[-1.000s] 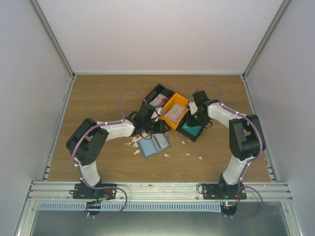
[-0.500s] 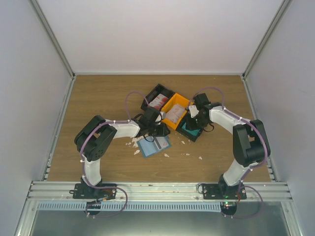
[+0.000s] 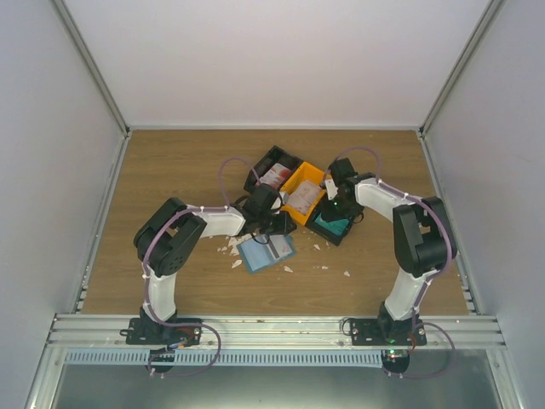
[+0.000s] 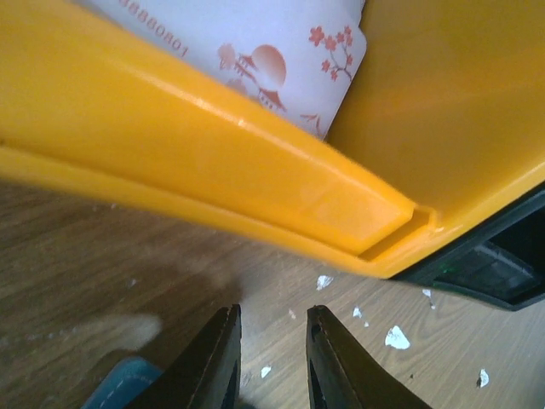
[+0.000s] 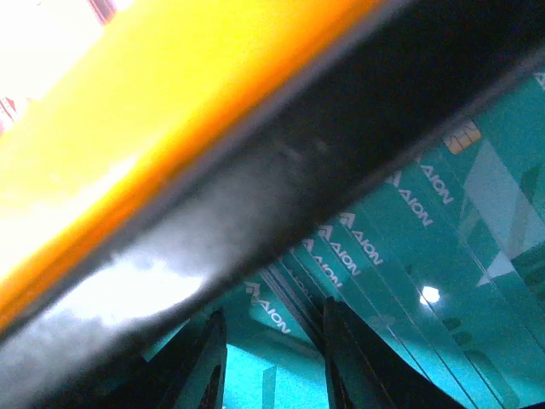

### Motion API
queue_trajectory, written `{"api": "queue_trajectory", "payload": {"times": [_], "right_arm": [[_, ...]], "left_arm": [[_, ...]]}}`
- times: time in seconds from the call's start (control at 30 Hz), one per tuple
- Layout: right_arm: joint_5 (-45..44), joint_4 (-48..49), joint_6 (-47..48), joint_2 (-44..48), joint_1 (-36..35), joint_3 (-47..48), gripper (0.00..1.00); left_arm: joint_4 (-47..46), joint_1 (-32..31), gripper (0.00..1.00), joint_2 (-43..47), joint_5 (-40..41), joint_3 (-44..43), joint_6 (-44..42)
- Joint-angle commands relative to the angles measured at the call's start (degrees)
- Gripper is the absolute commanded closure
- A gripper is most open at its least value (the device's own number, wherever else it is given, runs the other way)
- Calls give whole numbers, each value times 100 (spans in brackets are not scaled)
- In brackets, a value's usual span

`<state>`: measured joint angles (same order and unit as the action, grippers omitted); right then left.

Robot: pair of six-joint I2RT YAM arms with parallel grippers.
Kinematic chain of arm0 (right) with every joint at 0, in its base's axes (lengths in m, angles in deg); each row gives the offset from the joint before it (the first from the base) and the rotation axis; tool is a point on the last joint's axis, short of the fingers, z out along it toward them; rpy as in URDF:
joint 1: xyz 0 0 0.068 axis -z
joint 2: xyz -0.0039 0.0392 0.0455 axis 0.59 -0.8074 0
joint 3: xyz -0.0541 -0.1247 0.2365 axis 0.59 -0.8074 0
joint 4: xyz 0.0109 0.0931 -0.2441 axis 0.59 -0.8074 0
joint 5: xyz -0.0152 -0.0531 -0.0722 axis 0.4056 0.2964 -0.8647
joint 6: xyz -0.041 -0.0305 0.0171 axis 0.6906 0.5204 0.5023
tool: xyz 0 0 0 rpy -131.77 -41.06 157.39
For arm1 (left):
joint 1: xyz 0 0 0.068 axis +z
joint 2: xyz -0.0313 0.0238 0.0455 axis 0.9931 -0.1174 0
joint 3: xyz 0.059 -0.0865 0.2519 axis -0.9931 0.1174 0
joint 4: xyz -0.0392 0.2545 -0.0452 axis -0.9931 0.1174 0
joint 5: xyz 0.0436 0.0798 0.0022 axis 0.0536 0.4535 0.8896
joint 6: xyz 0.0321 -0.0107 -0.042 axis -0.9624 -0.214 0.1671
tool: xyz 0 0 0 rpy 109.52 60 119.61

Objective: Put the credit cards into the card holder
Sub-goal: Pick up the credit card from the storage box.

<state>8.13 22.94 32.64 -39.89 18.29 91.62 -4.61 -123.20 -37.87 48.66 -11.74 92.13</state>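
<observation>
The blue card holder (image 3: 265,252) lies flat on the wood in front of the tray; its corner (image 4: 119,385) shows in the left wrist view. My left gripper (image 3: 277,225) (image 4: 274,310) hovers low over bare wood between the holder and the orange compartment, open with nothing between its fingers. A white card with red blotches (image 4: 281,51) lies in that orange compartment (image 3: 303,192). My right gripper (image 3: 333,207) (image 5: 272,308) reaches down into the black compartment of fanned teal credit cards (image 3: 334,227) (image 5: 443,221), open, its fingers straddling the cards.
The three-compartment tray has a far black bin (image 3: 260,167) with red-blotched cards (image 3: 274,175). The orange wall (image 4: 255,170) stands just ahead of my left fingers. White scraps (image 3: 232,248) (image 4: 396,337) are scattered on the wood around the holder.
My left arm has moved lower and its jaws have narrowed. My right gripper's jaws have spread wider over the teal cards.
</observation>
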Motion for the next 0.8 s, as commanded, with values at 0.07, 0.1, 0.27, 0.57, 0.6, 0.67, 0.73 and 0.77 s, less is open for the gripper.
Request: {"api": "queue_trajectory", "payload": {"times": [0.07, 0.1, 0.27, 0.57, 0.6, 0.67, 0.73, 0.77], "right_arm": [[239, -188, -10, -103, -158, 64, 76], [319, -178, -22, -16, -179, 9, 78], [657, -205, -86, 366, -232, -196, 85], [1149, -259, -68, 873, -335, -548, 87], [1154, -275, -59, 903, -348, -570, 87], [1173, -301, -66, 934, -386, -619, 87], [1139, -315, -81, 956, -424, -671, 86], [1100, -311, -96, 949, -440, -698, 85]], "left_arm": [[-353, -64, 74, -125, -130, -224, -28], [-410, -72, 74, -103, -163, -202, -32], [-411, -93, 74, -246, -315, -308, -69], [-411, -118, 74, -359, -373, -415, -52], [-411, -119, 74, -371, -376, -425, -58], [-400, -127, 74, -388, -379, -449, -51], [-394, -128, 74, -395, -377, -470, -52], [-385, -128, 74, -399, -378, -478, -58]]}}
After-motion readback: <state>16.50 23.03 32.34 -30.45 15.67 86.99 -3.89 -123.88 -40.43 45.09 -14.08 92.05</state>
